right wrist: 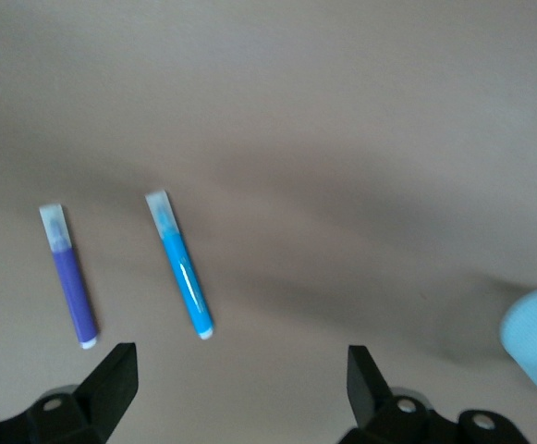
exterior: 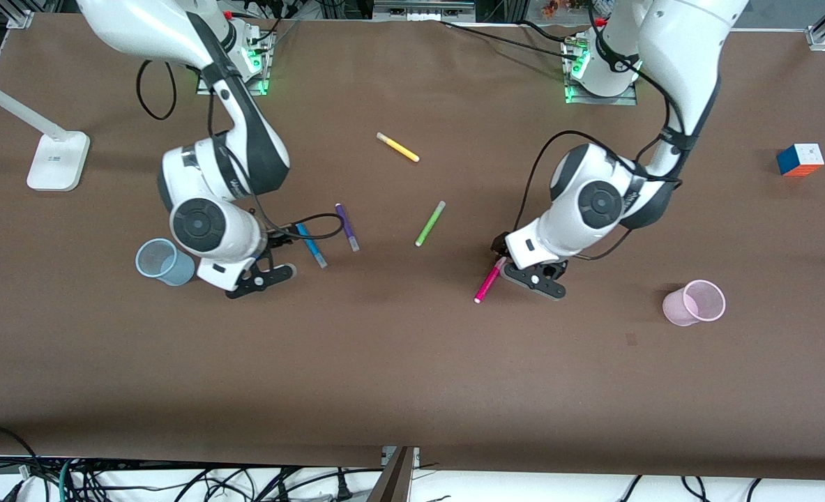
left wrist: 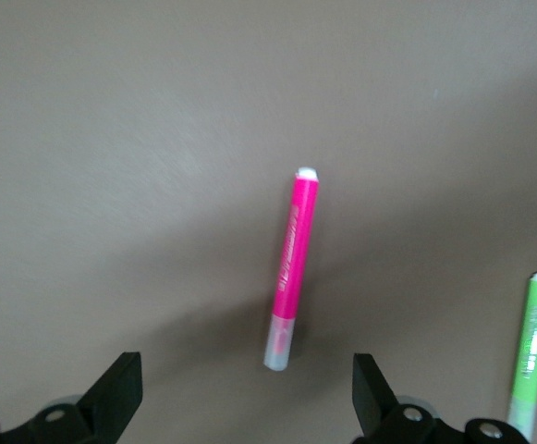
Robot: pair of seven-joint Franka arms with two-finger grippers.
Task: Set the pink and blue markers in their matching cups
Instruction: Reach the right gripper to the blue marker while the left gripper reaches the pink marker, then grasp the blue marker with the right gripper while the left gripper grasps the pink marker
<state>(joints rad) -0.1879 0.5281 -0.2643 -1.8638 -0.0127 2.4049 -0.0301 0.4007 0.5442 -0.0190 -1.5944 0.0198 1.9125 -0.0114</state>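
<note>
spread left fingers (left wrist: 372,393) flank pink marker (left wrist: 289,268); right fingers (right wrist: 113,379) spread near blue marker (right wrist: 183,275).

Room around both pens

My right claw (right wrist: 240,393) has the purple pen (right wrist: 71,278) beside the blue pen (right wrist: 181,266); bare table (left wrist: 111,185) surrounds the pink pen (left wrist: 288,268).

No readable text

The pink marker (left wrist: 290,268) and green marker (left wrist: 532,347) carry printing along their barrels, too faint to read.

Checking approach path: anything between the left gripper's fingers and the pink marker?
No. In the left wrist view, the open left gripper sits over the pink marker; only bare table between.
</note>
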